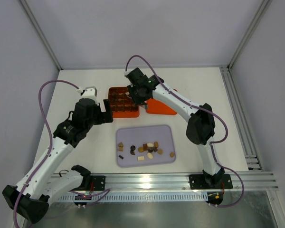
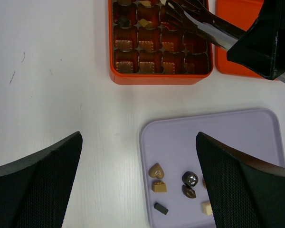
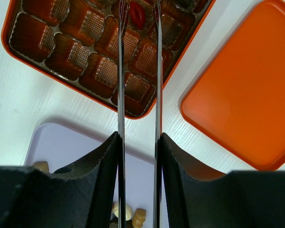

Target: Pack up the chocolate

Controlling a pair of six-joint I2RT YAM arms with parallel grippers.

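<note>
Top external view shows the chocolate [image 1: 149, 148] mostly lying loose on a lilac tray [image 1: 128, 133] in the middle of the white counter [image 1: 85, 80], between the two arms. Just beyond the tray sits an orange box [image 1: 122, 102], with its flat lid [image 1: 162, 108] just beside it on the right. The right pincer [image 1: 133, 93] hangs over the box and the left pincer [image 1: 108, 108] sits high at the box's left edge. In the right wrist view, the right pincer's two long metal tines reach into a far cell of the box, where a red piece [image 3: 137, 15] lies between the tips. The tines stand parted, a little wider than the piece. Whether either tip touches it is hard to say from this angle. Most of the nearer ribbed cells are bare. In the left wrist view, the left pincer [image 2: 140, 183] is spread wide and holds nothing, just beyond the tray's far left corner. On the tray lie a tan heart [image 2: 156, 170], a tan square [image 2: 158, 186], a dark round piece [image 2: 190, 178] and a small dark bar [image 2: 160, 207]. A tan piece [image 2: 143, 22] seems to sit in a back cell of the box.
</note>
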